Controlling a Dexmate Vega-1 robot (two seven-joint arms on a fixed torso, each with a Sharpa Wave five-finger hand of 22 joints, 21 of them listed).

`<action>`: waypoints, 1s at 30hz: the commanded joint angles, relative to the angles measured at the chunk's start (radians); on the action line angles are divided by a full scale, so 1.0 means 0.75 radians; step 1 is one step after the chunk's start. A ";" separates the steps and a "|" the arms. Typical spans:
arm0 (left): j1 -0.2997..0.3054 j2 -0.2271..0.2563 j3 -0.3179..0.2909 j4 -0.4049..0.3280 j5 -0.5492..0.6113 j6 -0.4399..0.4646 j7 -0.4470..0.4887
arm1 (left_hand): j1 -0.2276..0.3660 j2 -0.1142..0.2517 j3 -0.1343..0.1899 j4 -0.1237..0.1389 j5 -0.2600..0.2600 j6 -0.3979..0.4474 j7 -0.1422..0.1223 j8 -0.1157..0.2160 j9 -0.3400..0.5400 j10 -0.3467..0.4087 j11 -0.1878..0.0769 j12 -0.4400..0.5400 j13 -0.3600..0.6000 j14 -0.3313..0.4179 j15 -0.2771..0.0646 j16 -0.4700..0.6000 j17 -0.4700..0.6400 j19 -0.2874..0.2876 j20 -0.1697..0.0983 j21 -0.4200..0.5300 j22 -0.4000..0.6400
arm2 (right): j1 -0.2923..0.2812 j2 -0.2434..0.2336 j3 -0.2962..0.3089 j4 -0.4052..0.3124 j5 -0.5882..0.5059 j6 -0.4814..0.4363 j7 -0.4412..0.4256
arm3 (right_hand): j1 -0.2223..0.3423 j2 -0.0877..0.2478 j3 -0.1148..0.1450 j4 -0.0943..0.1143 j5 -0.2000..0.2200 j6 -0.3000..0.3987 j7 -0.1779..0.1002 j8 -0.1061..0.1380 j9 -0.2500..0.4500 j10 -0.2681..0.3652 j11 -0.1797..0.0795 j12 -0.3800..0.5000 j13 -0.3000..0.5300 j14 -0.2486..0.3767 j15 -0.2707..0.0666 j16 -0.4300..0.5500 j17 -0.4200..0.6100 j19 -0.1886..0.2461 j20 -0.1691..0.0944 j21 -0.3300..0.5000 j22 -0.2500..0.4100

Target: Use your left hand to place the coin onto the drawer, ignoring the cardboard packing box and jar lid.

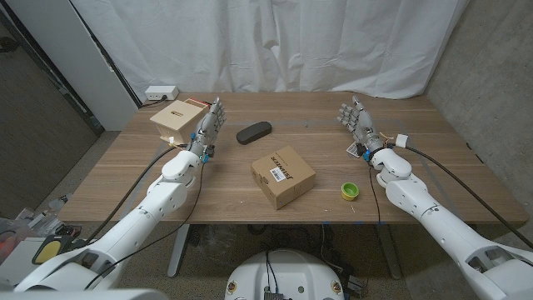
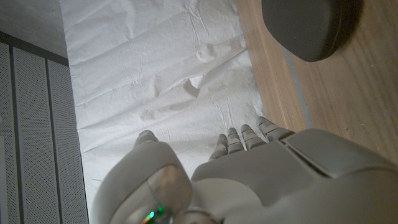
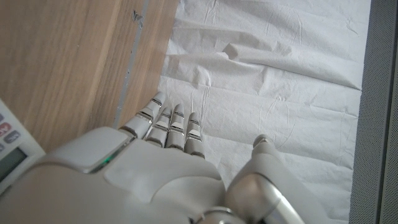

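Progress: judged near the start or near the end; the frames do not settle which, because no coin can be made out anywhere.

Near: box [image 1: 283,177] sits mid-surface, jar lid [image 1: 351,192] to its right near the front edge. Neither is touched.

Middle: right hand [image 1: 358,122] is raised, fingers apart, holding nothing; a small calculator-like item [image 1: 356,151] lies just below it. Dark case [image 1: 254,132] lies between the 2 hands.

Far: left hand [image 1: 209,125] is up beside the drawer [image 1: 178,119], a small wooden unit at the back left. Its fingers [image 2: 241,138] look extended and nothing shows in them, though the palm side is hidden.

Coin: too small or hidden; cannot tell whether it lies on the drawer top or on the surface [image 1: 166,192].

Left to do, if not placed: locate, pick, set on drawer.
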 commanded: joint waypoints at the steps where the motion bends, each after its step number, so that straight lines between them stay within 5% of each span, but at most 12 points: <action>1: -0.012 0.008 0.004 -0.021 0.026 0.003 0.014 | 0.014 0.005 -0.003 0.011 0.006 -0.009 0.001 0.011 0.002 -0.009 0.001 0.008 0.002 -0.013 0.001 0.007 0.004 -0.008 -0.055 0.007 0.002 | 0.009 0.018 0.005 0.033 0.006 0.037 0.017 | 0.015 -0.002 0.010 -0.001 0.010 0.011 0.000 0.008 0.007 0.012 0.000 0.007 0.005 0.012 0.000 0.007 0.006 0.008 0.000 0.007 0.005; 20: 0.106 0.076 -0.029 -0.242 0.100 0.025 0.171 | 0.044 0.027 0.006 -0.004 0.012 0.055 -0.004 0.035 0.001 0.065 -0.007 0.033 0.002 0.053 -0.009 0.025 0.002 0.027 -0.055 0.020 0.001 | -0.009 -0.007 0.025 0.026 0.047 0.069 0.101 | 0.014 0.002 0.010 -0.002 0.011 0.016 -0.002 0.012 0.007 0.019 0.003 0.013 0.005 0.014 0.001 0.011 0.005 0.010 0.002 0.001 0.005; 30: 0.064 0.095 -0.027 -0.141 0.124 -0.116 0.033 | 0.070 0.028 0.005 -0.021 0.017 0.134 -0.021 0.054 0.001 0.141 -0.022 0.050 0.002 0.129 -0.028 0.037 0.000 0.098 -0.062 0.038 -0.001 | -0.074 -0.015 0.039 -0.063 0.024 0.097 0.030 | 0.014 0.003 0.010 -0.003 0.011 0.023 -0.004 0.016 0.007 0.027 0.005 0.017 0.005 0.018 0.000 0.013 0.005 0.013 0.001 -0.001 0.005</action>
